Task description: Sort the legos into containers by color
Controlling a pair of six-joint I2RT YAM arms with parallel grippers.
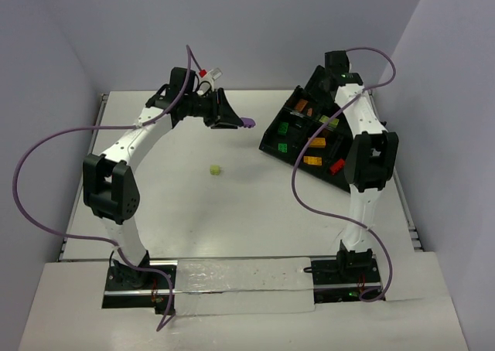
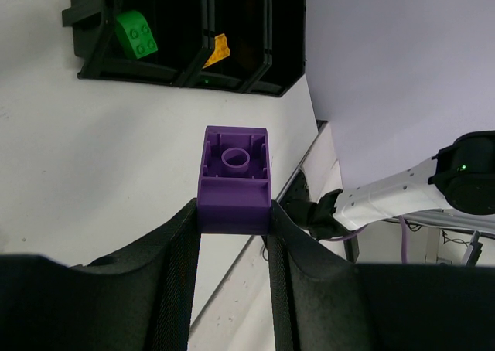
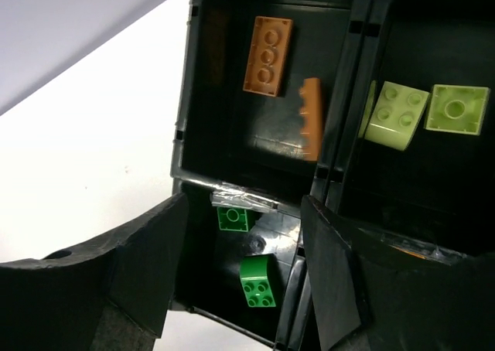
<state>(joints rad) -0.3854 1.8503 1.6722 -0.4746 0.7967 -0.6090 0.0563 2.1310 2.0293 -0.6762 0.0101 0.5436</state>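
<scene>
Top cam: L gripper [image 1: 230, 120] has the purple brick [image 1: 247, 122], held just left of the tray [image 1: 271, 142]. One yellow-green brick [image 1: 215, 169] lies loose on the table [image 1: 193, 219], left of tray.

L wrist: fingers [image 2: 178, 266] pinch purple brick's sides, hollow underside to cam, short of tray.

R wrist: R gripper [image 3: 246, 208] is over tray, jaws wide, nothing in them. Orange bricks [image 3: 267, 56] sit in one compartment, green bricks [image 3: 258, 281] in the next.

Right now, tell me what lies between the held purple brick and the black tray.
Nothing but bare table separates purple brick from tray; the left wrist view shows it.
</scene>
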